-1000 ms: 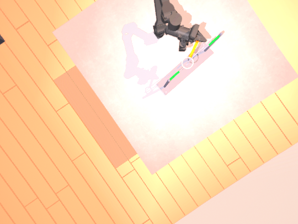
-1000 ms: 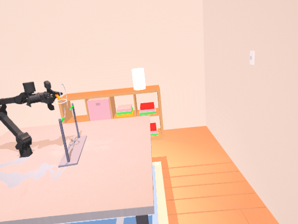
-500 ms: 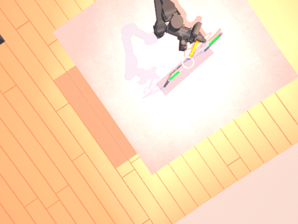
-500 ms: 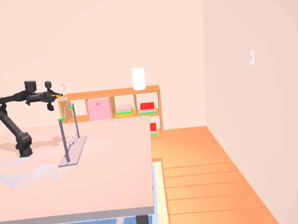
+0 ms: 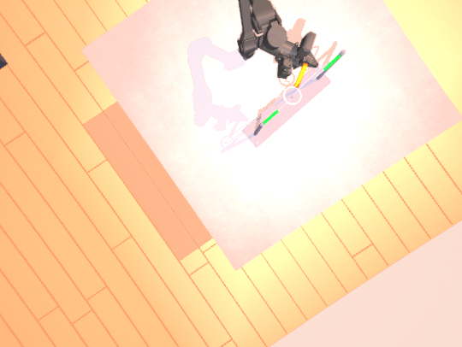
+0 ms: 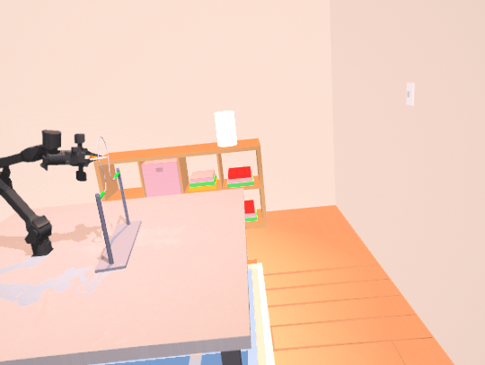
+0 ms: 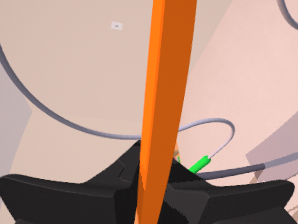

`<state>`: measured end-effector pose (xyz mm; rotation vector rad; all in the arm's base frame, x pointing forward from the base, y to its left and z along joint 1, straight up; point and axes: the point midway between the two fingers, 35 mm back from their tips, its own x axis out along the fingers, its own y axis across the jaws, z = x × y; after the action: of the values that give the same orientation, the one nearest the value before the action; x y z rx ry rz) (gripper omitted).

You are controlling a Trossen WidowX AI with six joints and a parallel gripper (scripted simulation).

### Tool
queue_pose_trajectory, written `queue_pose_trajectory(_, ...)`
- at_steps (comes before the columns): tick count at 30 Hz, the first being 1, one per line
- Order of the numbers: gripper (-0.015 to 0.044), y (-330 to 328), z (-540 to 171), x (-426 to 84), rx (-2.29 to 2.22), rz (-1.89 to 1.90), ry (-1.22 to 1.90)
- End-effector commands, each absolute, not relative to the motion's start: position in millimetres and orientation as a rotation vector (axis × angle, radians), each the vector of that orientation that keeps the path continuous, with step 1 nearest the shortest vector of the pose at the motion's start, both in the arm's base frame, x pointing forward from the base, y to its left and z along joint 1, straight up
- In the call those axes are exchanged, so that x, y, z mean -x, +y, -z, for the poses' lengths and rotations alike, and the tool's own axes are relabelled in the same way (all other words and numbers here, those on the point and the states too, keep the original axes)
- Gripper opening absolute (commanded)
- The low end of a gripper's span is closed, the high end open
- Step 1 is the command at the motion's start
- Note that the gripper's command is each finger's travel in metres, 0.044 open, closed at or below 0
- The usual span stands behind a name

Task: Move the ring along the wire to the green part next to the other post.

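My gripper is shut on the orange handle, high above the table. The ring lies nearly flat at the handle's far end, between the posts in the top view; in the exterior view it is almost edge-on beside the tall wire arch. The wire passes behind the handle in the wrist view. Whether it touches the ring is too small to tell. One green part and the other green part are both apart from the ring.
One post and the other post stand on the base plate, on the table. A shelf with a lamp stands beyond the table.
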<state>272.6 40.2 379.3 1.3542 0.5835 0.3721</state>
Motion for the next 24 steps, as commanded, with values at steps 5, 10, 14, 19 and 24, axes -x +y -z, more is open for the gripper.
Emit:
queue_pose_trajectory(5, -0.0150, 39.8, -378.1, -272.7, -1.262, -0.352, 0.578)
queue_pose_trajectory(10, -0.0150, 39.2, -375.7, -272.8, -1.207, -0.337, 0.577)
queue_pose_trajectory(14, -0.0150, 38.6, -373.8, -272.9, -1.163, -0.325, 0.577)
queue_pose_trajectory(19, -0.0150, 37.8, -371.5, -273.0, -1.110, -0.310, 0.576)
queue_pose_trajectory(24, -0.0150, 36.9, -369.3, -273.1, -1.055, -0.295, 0.574)
